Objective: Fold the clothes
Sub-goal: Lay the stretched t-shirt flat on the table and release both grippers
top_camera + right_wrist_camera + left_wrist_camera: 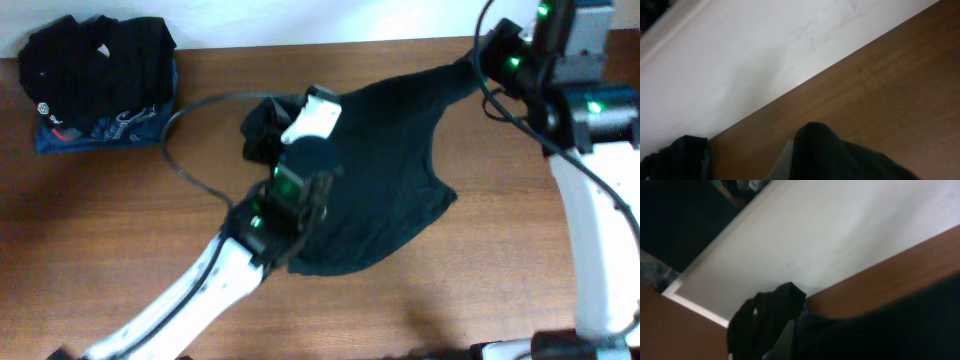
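**Overhead view: a dark shirt stretched between two arms, not yet folded**

From where I stood, the dark shirt (385, 170) was held up over the middle of the table (480, 290). It was mostly flat, and I saw no clean fold in it. One corner (462, 72) was drawn out to a point toward the far right. On the left side a bunch of cloth (262, 125) was crumpled.

I judged the main danger to be in the pulling. If the right arm carried the corner across before the crumpled side was smoothed, the fold would trap that lump and come out uneven. The corner could also slip away if only a thin edge was pinched. A cable (185, 160) made a loop in the air near the left arm. A wide sweep there could catch it or drag it into the cloth. The pile of clothes (95, 60) at the far left was well apart and seemed no trouble.

The right gripper (487, 55) sat at the tip of the drawn-out corner. The cloth ran tight up to it, so I took it as closed on the shirt, though its jaws were hidden. The right wrist view gave the white wall and the wooden table, with dark cloth only along the bottom.

The left gripper (312, 118) was over the left part of the shirt, just beside the bunch. A fingertip showed at the bottom of the left wrist view. It was nearly closed, and it touched the cloth.
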Available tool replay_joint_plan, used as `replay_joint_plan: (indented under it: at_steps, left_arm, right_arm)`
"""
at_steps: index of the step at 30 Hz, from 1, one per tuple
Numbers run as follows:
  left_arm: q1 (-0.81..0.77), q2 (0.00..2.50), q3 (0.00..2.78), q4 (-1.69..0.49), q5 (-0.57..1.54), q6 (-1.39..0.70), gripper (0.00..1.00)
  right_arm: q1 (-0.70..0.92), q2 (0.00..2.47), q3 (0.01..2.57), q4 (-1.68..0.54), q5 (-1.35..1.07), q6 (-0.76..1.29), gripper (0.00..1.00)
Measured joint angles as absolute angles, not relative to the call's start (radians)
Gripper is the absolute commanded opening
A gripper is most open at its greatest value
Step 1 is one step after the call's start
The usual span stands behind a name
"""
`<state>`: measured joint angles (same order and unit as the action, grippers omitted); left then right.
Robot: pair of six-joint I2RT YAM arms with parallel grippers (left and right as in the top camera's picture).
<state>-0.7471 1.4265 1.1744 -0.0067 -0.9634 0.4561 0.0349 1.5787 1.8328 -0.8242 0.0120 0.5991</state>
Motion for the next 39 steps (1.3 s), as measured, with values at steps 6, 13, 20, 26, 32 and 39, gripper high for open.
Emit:
replay_joint_plan:
  at_steps: [6, 13, 20, 26, 32, 39]
  left_arm:
    - [-0.649, 1.575, 1.175, 0.113, -0.892, 0.456, 0.68]
    - [-0.594, 1.67, 1.175, 0.114, -0.81, 0.456, 0.99]
    - [-0.594, 1.676, 1.175, 0.096, -0.796, 0.453, 0.99]
    - [-0.538, 1.676, 1.175, 0.172, -0.724, 0.446, 0.99]
    - [-0.379, 1.69, 1.175, 0.194, -0.552, 0.371, 0.99]
    - [-0.257, 1.74, 1.175, 0.218, -0.506, 0.332, 0.99]
  right_arm:
    - [0.035, 1.697, 1.833, -0.754, 0.049, 0.599, 0.26]
    - [0.035, 1.789, 1.833, -0.703, 0.09, 0.543, 0.98]
    - [0.035, 1.804, 1.833, -0.726, 0.097, 0.416, 0.98]
    - [0.035, 1.804, 1.833, -0.837, 0.097, 0.386, 0.99]
    - [0.035, 1.804, 1.833, -0.94, 0.093, 0.381, 0.99]
    - [0.035, 1.804, 1.833, -1.011, 0.032, 0.381, 0.99]
